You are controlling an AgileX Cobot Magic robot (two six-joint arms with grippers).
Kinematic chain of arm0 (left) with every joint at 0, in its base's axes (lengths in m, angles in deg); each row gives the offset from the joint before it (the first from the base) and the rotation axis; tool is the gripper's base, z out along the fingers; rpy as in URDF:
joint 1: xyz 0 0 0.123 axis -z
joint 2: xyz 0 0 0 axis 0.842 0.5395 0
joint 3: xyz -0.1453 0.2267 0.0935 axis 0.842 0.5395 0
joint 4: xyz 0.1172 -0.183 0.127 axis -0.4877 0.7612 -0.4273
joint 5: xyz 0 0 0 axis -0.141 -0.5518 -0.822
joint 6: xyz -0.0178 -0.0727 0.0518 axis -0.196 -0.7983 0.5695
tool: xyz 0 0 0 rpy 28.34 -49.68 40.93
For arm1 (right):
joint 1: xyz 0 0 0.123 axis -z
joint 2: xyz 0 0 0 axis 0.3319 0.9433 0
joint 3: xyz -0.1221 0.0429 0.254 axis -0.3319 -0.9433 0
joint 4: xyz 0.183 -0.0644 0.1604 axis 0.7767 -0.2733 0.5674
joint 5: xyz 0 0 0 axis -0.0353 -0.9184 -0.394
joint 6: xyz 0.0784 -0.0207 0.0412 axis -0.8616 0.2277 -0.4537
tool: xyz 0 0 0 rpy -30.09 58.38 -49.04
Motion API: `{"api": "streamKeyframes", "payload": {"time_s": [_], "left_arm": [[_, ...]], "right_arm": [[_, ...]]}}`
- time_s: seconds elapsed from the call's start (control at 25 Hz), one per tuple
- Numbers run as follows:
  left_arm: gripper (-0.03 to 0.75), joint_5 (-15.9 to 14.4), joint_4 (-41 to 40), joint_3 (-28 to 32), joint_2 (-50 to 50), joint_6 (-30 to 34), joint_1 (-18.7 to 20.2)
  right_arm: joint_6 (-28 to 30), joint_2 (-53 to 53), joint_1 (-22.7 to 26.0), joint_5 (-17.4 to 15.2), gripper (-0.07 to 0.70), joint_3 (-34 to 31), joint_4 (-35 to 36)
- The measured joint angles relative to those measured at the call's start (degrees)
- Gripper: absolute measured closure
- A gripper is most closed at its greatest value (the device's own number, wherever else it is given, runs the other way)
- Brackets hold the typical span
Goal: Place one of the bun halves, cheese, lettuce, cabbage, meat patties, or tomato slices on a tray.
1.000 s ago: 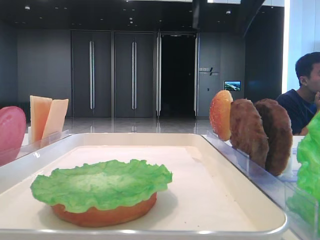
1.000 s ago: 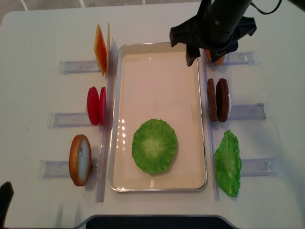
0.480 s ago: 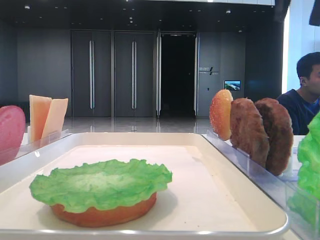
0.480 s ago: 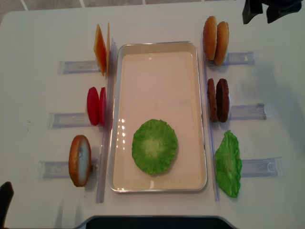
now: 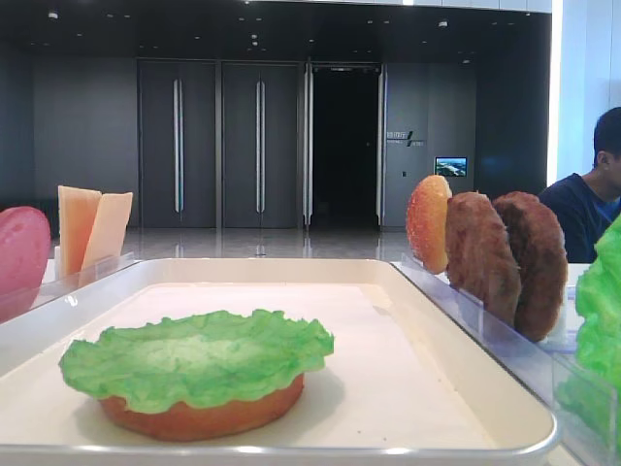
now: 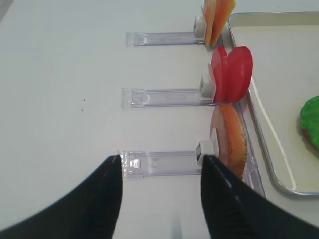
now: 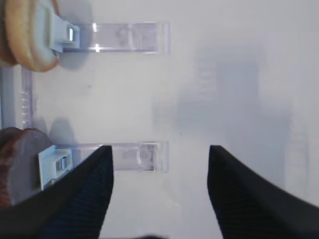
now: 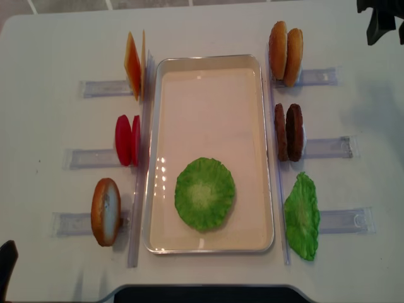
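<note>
Pulling back from the work area, my right arm has left the space over the far end of the tray where it hung a second ago; now only a dark sliver of it shows at the top right corner of the overhead view, well apart from every food piece. The counter and tray are fully uncovered.

The tray, cream-white and rectangular, sits in the middle. At its near end the lettuce lies flat on a bun half; the low view shows the orange crust under the leaf. Judging from this, that placement is finished and another layer comes next.

Flanking the tray, clear holders carry upright pieces: cheese, tomato slices and another bun half on the left; two buns, meat patties and spare green leaves on the right.

My right fingers stand wide apart and empty above bare counter, beside the patty holder. My left fingers are also spread and empty, hovering near the left bun's holder.
</note>
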State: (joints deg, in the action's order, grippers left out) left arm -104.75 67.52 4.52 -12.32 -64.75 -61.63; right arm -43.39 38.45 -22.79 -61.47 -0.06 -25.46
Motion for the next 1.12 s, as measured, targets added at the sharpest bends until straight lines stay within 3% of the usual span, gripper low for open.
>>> {"api": "streamKeyframes", "payload": {"time_s": [0.2,0.4,0.8,1.12], "left_arm": [[0.324,0.00,0.00,0.00,0.00,0.00,0.00],[0.324,0.00,0.00,0.00,0.00,0.00,0.00],[0.324,0.00,0.00,0.00,0.00,0.00,0.00],[0.324,0.00,0.02,0.00,0.00,0.00,0.00]], "right_arm": [[0.80,-0.31,1.13,0.01,0.206,-3.24,-0.73],[1.37,-5.44,1.13,0.16,0.206,-11.07,-0.88],[0.46,-30.18,1.13,-0.06,0.206,-30.44,-1.43],[-2.36,-54.31,1.13,-0.10,0.206,-36.53,-1.94]]}}
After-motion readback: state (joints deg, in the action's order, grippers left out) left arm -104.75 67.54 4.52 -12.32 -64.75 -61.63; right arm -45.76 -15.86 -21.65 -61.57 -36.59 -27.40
